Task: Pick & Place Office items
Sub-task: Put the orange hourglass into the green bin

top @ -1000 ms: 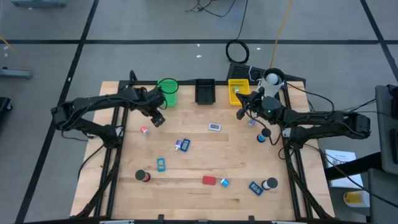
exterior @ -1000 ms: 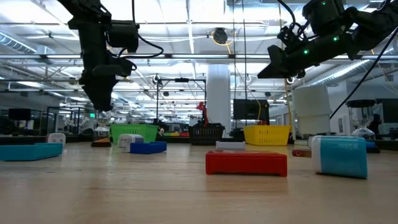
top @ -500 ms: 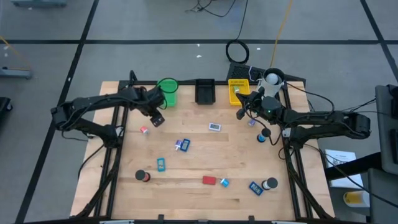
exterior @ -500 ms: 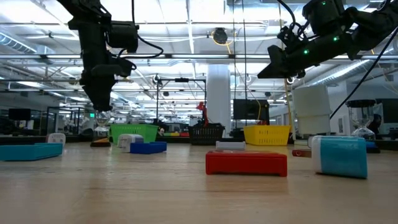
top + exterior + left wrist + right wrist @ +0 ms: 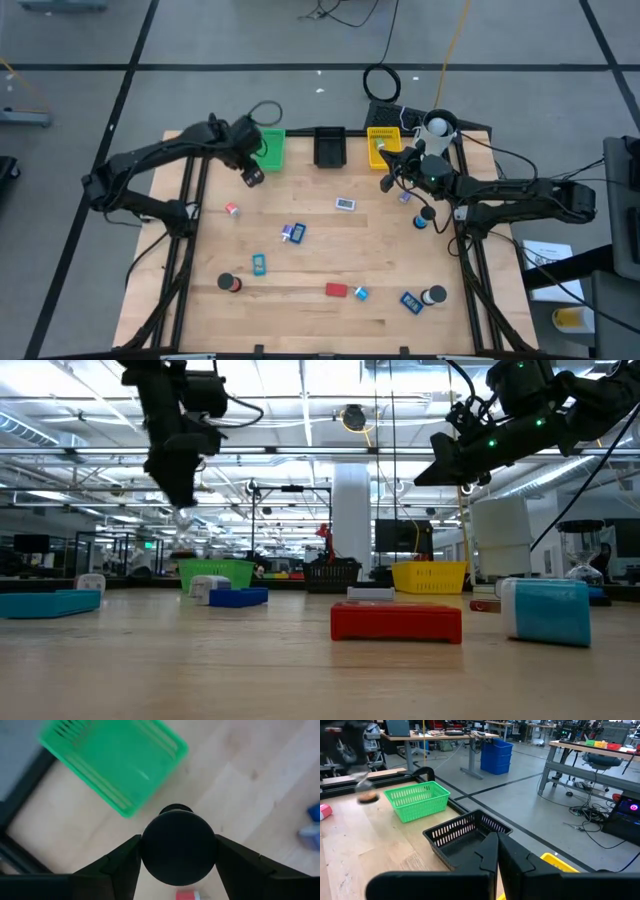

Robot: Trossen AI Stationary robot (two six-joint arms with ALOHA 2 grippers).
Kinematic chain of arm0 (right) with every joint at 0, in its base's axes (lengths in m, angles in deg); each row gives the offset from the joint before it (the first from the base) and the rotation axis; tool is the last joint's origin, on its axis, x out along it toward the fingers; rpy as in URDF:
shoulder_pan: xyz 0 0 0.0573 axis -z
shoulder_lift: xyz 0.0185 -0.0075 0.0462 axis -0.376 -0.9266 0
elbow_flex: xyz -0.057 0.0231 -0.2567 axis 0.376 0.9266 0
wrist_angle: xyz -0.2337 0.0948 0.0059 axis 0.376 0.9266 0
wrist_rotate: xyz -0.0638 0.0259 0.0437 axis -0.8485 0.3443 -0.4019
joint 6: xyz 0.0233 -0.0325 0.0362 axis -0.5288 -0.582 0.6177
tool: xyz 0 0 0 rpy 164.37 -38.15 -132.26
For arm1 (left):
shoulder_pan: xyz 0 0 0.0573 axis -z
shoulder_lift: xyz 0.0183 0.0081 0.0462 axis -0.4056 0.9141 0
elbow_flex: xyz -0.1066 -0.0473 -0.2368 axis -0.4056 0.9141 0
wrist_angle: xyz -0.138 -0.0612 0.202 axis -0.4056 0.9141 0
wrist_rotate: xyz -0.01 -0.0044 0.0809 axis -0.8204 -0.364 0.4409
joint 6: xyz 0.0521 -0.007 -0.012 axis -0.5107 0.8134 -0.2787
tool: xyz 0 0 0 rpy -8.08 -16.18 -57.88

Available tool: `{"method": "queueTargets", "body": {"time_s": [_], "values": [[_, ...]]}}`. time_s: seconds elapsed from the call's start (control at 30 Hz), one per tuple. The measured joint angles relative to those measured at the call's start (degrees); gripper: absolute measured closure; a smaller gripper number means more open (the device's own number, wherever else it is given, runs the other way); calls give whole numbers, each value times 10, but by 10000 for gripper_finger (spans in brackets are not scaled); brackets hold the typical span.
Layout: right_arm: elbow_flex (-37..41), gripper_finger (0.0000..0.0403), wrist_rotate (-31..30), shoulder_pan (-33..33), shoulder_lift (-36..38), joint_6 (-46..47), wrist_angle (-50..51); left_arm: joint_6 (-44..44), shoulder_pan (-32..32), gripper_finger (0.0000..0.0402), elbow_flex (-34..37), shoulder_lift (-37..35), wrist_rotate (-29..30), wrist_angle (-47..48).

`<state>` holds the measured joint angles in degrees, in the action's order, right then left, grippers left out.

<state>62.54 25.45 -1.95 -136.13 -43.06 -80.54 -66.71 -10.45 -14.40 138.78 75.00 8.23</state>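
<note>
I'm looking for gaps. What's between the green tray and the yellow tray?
The black tray sits between the green tray and the yellow tray, along the table's far edge. The high view shows it best.

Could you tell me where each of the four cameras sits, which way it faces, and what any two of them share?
High view: overhead, straight down on the table; both arms show.
Low view: table height, level toward the room; both arms hang in from above.
Left wrist view: above the green tray; left gripper holds a clear jar with a dark round lid.
Right wrist view: across the black tray; shut right gripper.
Shared: the green tray appears in all four.
</note>
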Motion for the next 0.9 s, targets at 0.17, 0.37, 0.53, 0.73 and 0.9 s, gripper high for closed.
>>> {"method": "queueTargets", "body": {"time_s": [0.17,0.37,0.53,0.73,0.9], "values": [[0,402,0,0,0,0,0,-16,-49,168,-64,24,5,11],[0,401,0,0,0,-2,0,-58,-95,164,-130,105,-1,14],[0,402,0,0,0,-2,0,-72,-125,164,-180,173,-1,8],[0,402,0,0,0,-4,0,-76,-139,163,-199,217,-1,-6],[0,402,0,0,0,-4,0,-75,-139,163,-199,235,-1,-10]]}}
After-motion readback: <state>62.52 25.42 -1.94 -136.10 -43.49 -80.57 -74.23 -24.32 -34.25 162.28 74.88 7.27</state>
